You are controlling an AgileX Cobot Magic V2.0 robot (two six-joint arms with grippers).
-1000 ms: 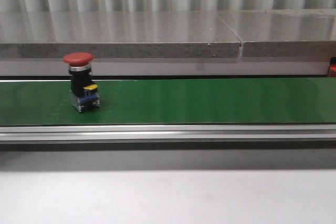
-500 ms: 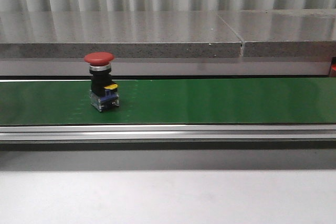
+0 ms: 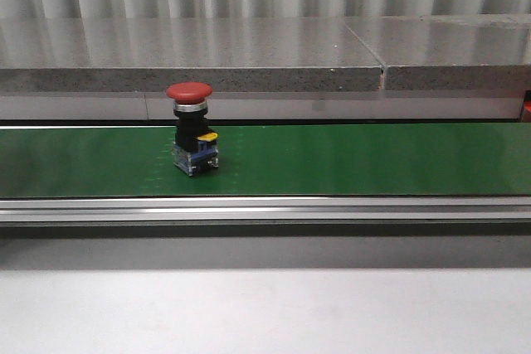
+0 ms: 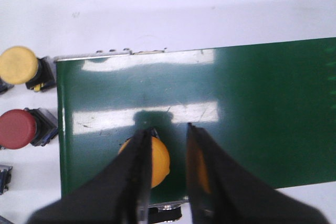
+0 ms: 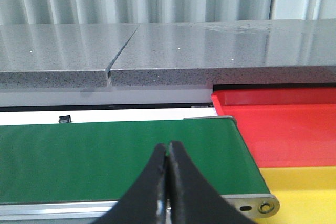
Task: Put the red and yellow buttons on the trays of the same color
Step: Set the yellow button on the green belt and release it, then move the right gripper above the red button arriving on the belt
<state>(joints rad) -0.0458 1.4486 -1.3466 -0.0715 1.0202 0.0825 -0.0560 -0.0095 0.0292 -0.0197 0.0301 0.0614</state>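
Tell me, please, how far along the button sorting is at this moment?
Nothing looks sorted: the visible parts of the red tray and yellow tray are bare. A red button stands on the belt; the left gripper is beside a yellow button. All placing remains.

- A green conveyor belt [image 3: 348,159] with a smooth, slightly glossy, rubbery-looking surface; the left wrist view shows bright light reflections on it.
- A brushed, silvery metal rail [image 3: 265,209] along the belt's front edge.
- A speckled grey stone-like ledge [image 3: 191,60] behind the belt, polished and reflective on top, grainier on its front face.
- A red button [image 3: 189,90] with a smooth, matt plastic cap, a shiny metal collar and a black plastic body.
- A red tray [image 5: 283,124] and a yellow tray [image 5: 310,195], both smooth plastic with a soft sheen.
- The white worktop [image 3: 265,312] looks matt and plain.
- The right tool [image 5: 168,192] has dark, matt, plastic-looking fingers.
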